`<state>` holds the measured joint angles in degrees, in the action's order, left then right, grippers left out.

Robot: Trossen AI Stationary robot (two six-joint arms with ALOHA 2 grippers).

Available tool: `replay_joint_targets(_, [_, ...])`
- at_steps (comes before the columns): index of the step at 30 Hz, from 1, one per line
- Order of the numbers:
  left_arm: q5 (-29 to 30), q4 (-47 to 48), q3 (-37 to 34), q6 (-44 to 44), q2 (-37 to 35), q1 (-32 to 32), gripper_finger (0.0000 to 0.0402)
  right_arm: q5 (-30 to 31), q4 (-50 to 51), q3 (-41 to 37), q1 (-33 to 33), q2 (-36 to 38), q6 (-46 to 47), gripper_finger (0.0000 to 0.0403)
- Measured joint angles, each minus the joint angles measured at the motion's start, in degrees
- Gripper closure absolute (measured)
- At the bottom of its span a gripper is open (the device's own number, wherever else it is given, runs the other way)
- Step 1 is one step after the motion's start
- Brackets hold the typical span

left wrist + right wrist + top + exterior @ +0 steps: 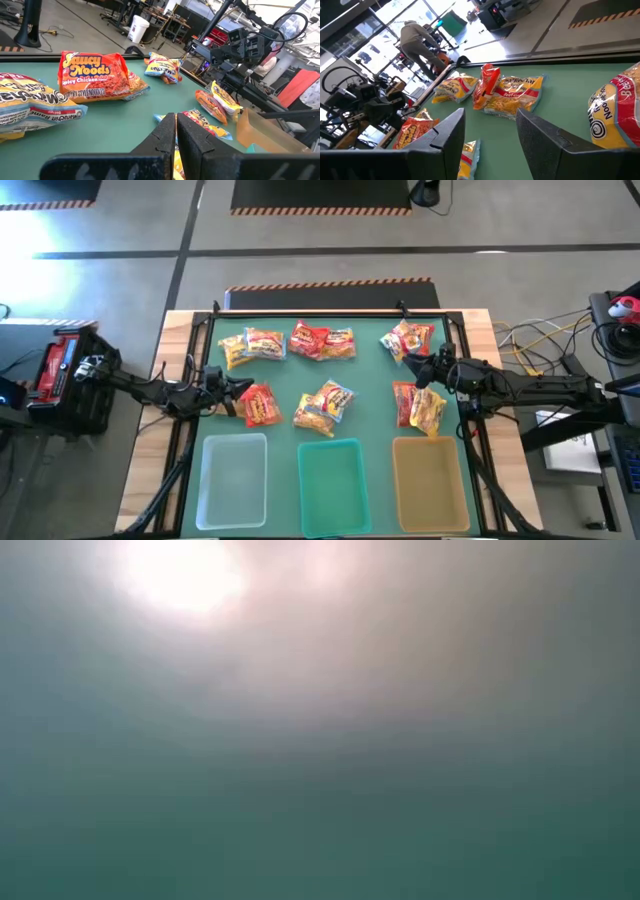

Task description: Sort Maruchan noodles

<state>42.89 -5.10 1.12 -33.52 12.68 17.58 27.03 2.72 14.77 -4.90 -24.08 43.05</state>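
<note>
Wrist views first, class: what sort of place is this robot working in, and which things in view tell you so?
Probably a robotics lab or workshop. Striped hazard tape marks the concrete floor beside the table, equipment racks fill the room behind, and a person works at a bench under large windows. Noodle packets and trays suggest a test setup.

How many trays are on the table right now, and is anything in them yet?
3, in a row along the table's near edge: clear tray on the left, teal tray in the middle, amber tray on the right. No packets show in any.
</note>
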Motion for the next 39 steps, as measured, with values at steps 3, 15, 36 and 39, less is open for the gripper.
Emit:
replay_joint_targets(3, [0.00, 0.00, -0.01, 0.00, 0.00, -0.01, 0.0402, 0.01, 0.00, 0.00, 0.00, 0.00, 0.00, 0.0236])
replay_joint_targets(15, [-0.01, -0.01, -0.01, 0.00, -0.01, -0.01, 0.0402, 0.02, 0.00, 0.02, 0.02, -0.02, 0.00, 0.0236])
replay_joint_targets(36, [-0.02, -0.02, -0.01, 0.00, -0.01, -0.02, 0.0402, 0.11, -1.26, 0.00, -0.11, -0.41, -0.20, 0.0236])
replay_joint_targets(39, [-0.02, 0.00, -0.01, 0.00, 0.01, 0.00, 0.0402, 0.11, -1.11, 0.00, -0.11, -0.50, -0.20, 0.0236])
